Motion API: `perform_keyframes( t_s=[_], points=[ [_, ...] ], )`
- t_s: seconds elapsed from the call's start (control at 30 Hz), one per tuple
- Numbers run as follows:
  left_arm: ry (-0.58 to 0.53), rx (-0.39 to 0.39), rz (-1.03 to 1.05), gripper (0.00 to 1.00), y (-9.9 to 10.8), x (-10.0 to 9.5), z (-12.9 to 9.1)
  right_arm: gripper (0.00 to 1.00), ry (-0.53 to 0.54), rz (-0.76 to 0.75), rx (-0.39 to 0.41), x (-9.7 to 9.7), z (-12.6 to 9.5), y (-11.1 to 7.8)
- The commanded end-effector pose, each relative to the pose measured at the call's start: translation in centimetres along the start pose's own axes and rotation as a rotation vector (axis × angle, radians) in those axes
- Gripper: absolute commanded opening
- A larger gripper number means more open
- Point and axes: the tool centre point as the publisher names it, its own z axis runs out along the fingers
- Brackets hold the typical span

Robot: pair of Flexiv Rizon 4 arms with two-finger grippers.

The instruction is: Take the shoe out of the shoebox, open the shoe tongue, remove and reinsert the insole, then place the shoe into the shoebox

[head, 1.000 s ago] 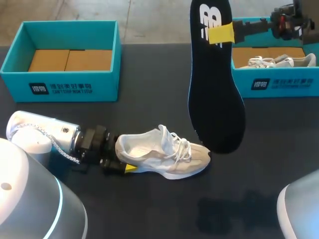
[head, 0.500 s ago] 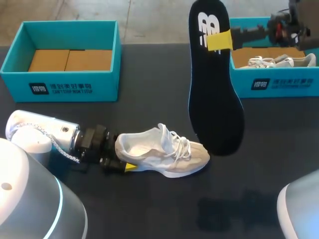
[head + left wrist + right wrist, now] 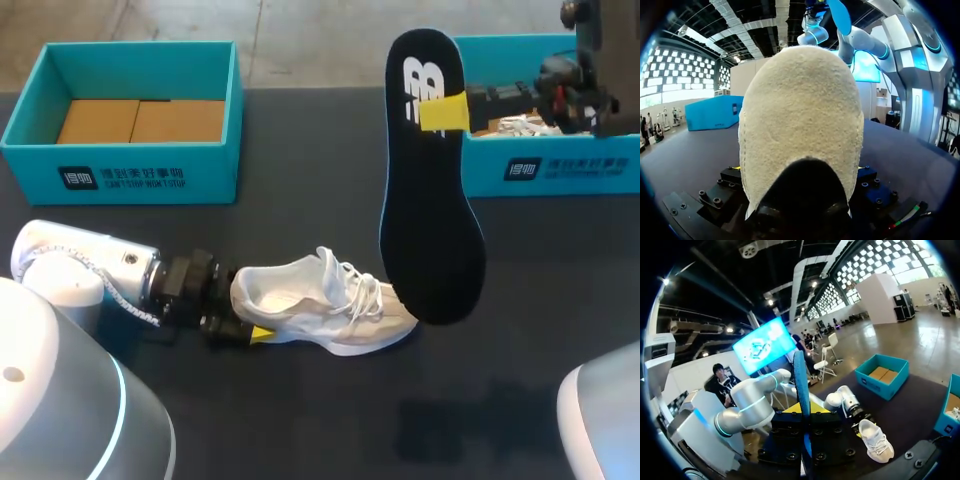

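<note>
My right gripper [image 3: 445,112] is clamped on the insole [image 3: 430,230] close to its heel end. The long black sole hangs down from my fingers, and its toe end drops toward the shoe [image 3: 330,305] below. I hold it by that end so the free toe end can lead into the shoe's opening. In my right wrist view the insole stands edge-on between the two fingers, pinched from both sides.

My left gripper [image 3: 250,335] is closed on the shoe's heel, which fills the space between its fingers. The shoe lies flat on the table ahead of them, toe pointing away and opening upward. I judge this grip is there to keep the shoe from sliding as the insole goes in.

The empty shoebox [image 3: 140,165] sits well beyond my left gripper, ready to take the shoe afterwards.
</note>
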Motion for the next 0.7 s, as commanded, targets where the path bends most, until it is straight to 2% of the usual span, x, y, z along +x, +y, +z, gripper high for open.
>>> perform_keyframes(
  t_s=[0.03,0.67,0.7],
  points=[
    [-0.003,-0.004,0.000,0.00,0.49,-0.56,-0.11,0.00,0.007,0.019,-0.025,-0.66,0.14,-0.94],
    [-0.009,-0.006,0.000,0.00,0.64,-0.91,-0.26,0.00,0.010,0.034,-0.021,-1.06,0.17,-1.33],
    [-0.006,-0.007,0.002,0.05,0.63,-0.93,-0.27,0.00,0.010,0.034,-0.021,-1.06,0.17,-1.33]
  ],
)
